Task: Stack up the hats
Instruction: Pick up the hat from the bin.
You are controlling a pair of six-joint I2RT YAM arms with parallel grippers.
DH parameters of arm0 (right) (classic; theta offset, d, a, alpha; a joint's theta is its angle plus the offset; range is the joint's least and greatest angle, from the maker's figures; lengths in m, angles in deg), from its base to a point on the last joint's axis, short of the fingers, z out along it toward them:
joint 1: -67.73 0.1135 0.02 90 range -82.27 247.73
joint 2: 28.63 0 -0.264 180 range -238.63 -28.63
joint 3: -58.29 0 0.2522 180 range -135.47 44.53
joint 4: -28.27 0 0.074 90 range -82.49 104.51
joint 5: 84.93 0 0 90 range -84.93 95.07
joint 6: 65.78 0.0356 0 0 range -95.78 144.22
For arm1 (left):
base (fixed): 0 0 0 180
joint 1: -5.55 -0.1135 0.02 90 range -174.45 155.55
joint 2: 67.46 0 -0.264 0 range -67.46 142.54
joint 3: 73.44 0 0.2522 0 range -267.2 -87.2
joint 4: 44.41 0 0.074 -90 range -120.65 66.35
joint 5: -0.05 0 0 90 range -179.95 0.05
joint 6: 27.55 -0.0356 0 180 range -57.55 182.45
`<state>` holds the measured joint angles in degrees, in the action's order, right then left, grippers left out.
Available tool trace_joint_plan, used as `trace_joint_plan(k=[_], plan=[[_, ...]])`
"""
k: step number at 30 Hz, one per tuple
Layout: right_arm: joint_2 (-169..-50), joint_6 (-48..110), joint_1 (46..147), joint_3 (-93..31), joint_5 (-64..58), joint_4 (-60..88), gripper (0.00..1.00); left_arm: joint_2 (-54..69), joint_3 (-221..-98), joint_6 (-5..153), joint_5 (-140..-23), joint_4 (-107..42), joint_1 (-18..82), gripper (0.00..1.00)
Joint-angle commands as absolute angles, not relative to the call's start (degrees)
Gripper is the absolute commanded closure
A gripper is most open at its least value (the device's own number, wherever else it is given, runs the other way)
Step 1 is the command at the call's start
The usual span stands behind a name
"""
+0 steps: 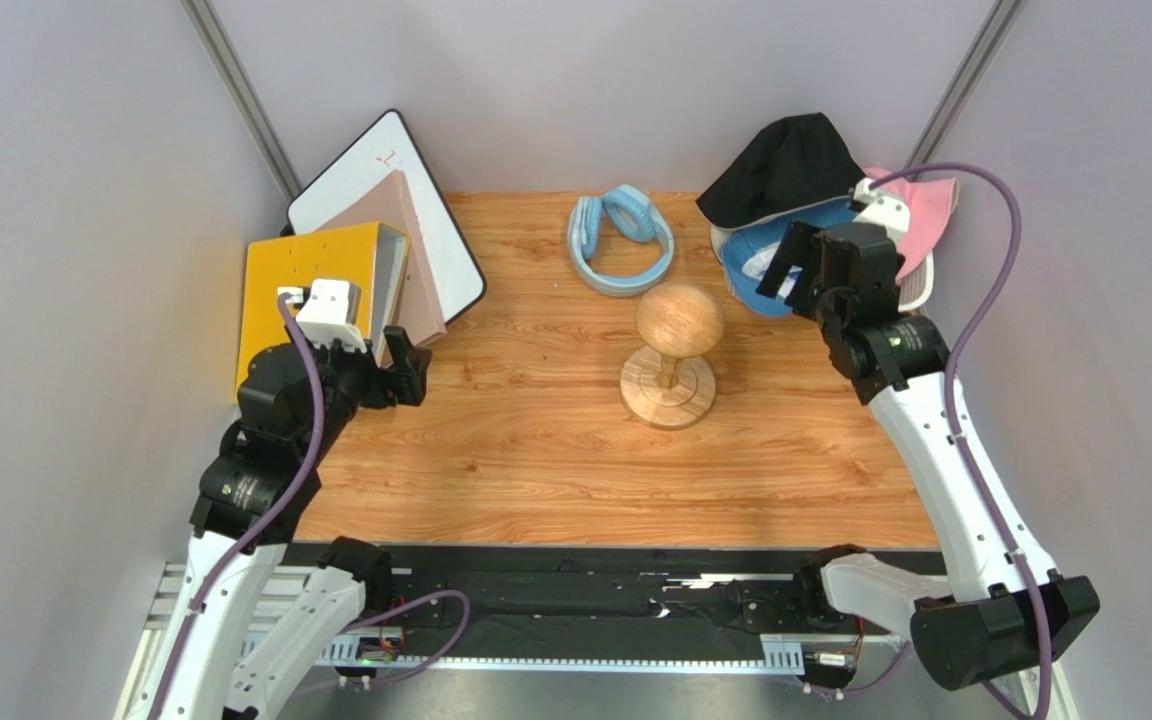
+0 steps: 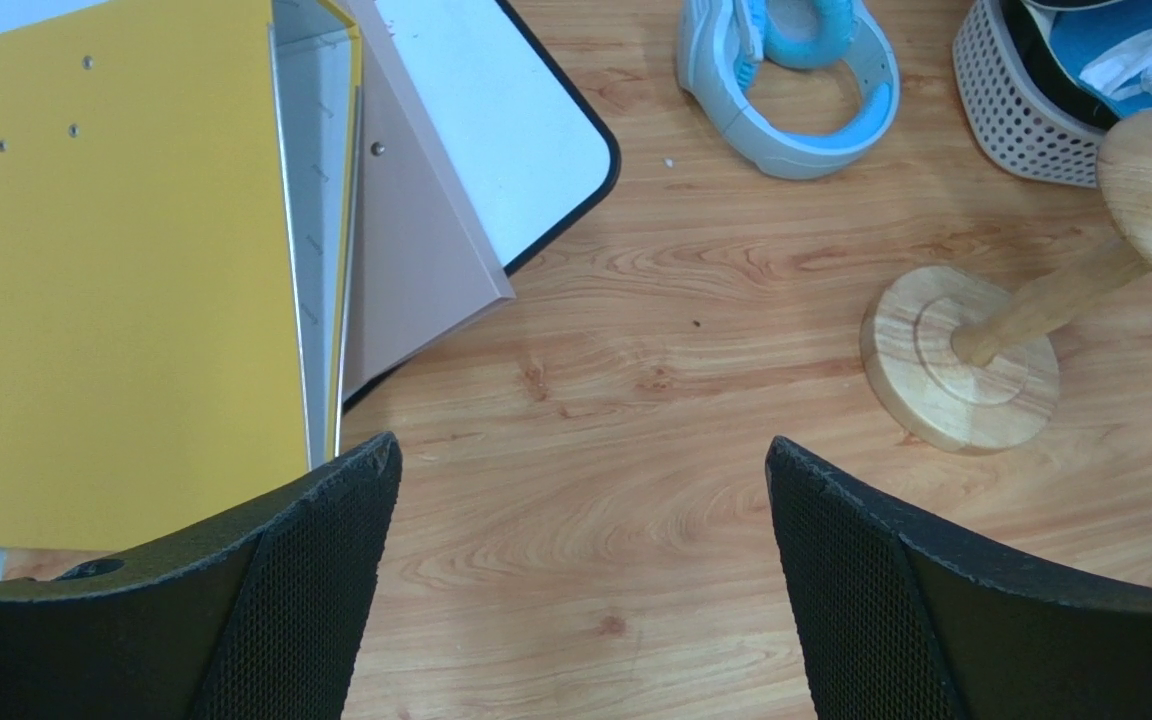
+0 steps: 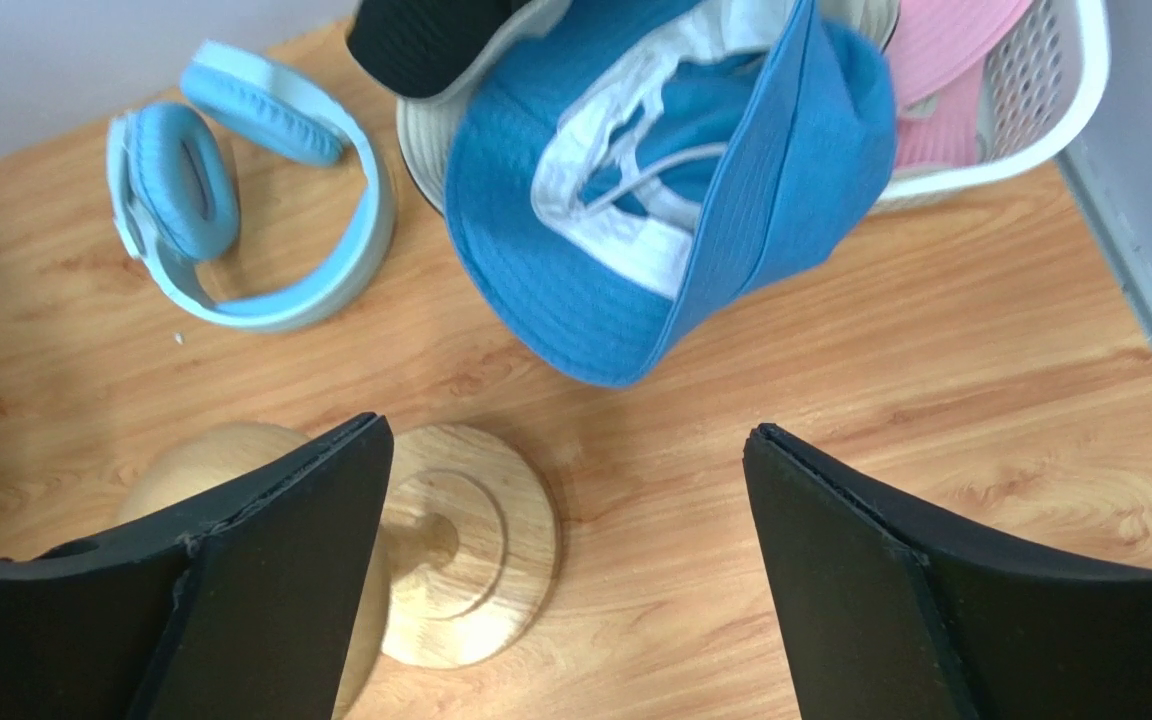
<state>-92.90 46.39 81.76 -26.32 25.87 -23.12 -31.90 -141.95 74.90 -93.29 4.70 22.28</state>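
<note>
Now, hats: 3 colours show, a black hat (image 1: pixel 781 168), a blue hat (image 3: pixel 642 195) and a pink hat (image 3: pixel 958 45). They are heaped in a white mesh basket (image 3: pixel 1056 90) beyond and to the right of the wooden stand (image 1: pixel 672 353). None is on the stand yet.
Blue hat: the one nearest the stand, lying upside down with its pale lining showing. Its brim spills over the basket rim toward the table (image 1: pixel 537 450).
Black hat: on top of the heap, on the side far from the stand.
Pink hat: at the edge of the basket away from the stand, mostly covered.
Right jaws: spread wide with nothing between them, poised just right of the stand, close to the blue hat.
Left jaws: spread wide and empty, well to the left of the stand, beside a yellow folder (image 2: pixel 117 270).
Handling: the hats look light, limp and easily creased. One will probably sag and fold when lifted, not keep its shape.
Where to grip: the blue hat's overhanging brim looks best, since it is a free double layer clear of the basket wall.
Risk: a deep pinch could catch the hat beneath or tug the basket along.
Not a hat: the light blue padded ring (image 1: pixel 621 240) just beyond the stand.
</note>
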Motion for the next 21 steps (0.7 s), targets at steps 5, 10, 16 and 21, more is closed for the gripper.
trace_joint_plan(k=[5,10,16,21], plan=[[-98.22,43.47,81.71,-43.44,33.36,-31.19,0.05,-30.80,-142.05,73.79,-89.26,4.24,22.25,0.05],[-107.54,43.64,79.61,-50.74,38.65,-36.37,0.05,-31.07,-141.87,73.79,-89.25,4.24,22.25,0.04],[-115.63,44.61,75.47,-51.89,36.10,-34.81,0.07,-30.89,-141.70,73.70,-88.99,4.24,22.25,0.04],[-122.73,43.82,71.44,-51.97,36.54,-32.16,0.07,-30.63,-141.43,73.35,-88.20,4.16,22.25,0.04]])
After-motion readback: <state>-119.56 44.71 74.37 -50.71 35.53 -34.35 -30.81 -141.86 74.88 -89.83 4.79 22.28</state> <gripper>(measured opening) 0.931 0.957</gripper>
